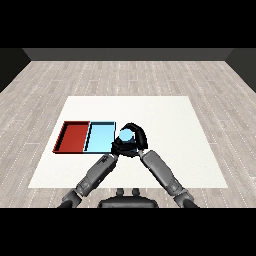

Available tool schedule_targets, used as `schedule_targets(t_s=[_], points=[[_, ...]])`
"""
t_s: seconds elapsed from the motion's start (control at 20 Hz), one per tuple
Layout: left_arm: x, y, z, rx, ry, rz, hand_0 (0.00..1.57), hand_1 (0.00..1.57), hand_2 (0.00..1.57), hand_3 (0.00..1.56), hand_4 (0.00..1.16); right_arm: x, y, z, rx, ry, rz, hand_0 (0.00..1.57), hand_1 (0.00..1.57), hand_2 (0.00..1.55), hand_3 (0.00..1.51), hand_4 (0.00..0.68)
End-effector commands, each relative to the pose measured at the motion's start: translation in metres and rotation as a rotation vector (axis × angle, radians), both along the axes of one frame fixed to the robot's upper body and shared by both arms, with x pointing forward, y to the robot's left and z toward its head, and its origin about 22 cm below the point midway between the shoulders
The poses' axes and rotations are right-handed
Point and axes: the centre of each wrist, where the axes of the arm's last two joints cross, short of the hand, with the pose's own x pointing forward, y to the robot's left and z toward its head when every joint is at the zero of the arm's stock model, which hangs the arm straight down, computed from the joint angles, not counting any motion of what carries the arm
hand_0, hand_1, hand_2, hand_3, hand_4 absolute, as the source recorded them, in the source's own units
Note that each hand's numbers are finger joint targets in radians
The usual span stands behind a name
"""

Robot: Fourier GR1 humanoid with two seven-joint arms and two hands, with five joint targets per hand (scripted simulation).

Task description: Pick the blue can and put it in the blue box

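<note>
The blue can (126, 135) stands upright just past the right edge of the light blue tray (100, 138), near the middle of the white table. My right hand (138, 136) reaches in from the lower right, and its black fingers arch over and round the can's far and right sides. My left hand (116, 147) sits close against the can's near left side, at the tray's front right corner. The can's lower part is hidden behind both hands.
A red tray (73, 136) lies directly left of the light blue one, sharing a wall with it. The white table (175, 125) stretches wide to the right and behind the hands. Grey plank floor surrounds the table.
</note>
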Motion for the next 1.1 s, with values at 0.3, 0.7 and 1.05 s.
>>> schedule_targets(t_s=[0.3,0.7,1.05], points=[[-0.003,-0.009,-0.006,-0.078,0.058,0.115,0.86,0.86,0.94,0.77,0.57,-0.018,0.01,-0.003,0.116,0.005,0.029,1.45,1.45,1.45,1.39,0.614],[0.004,-0.011,-0.009,-0.129,0.044,0.12,1.57,1.57,1.57,1.5,0.95,-0.005,-0.01,-0.007,0.142,0.005,0.01,1.44,1.44,1.44,1.39,0.618],[-0.018,-0.013,-0.025,-0.137,-0.051,0.158,1.57,1.57,1.57,1.54,1.04,-0.004,-0.006,-0.003,0.085,0.071,0.087,0.82,0.82,0.93,0.62,0.031]])
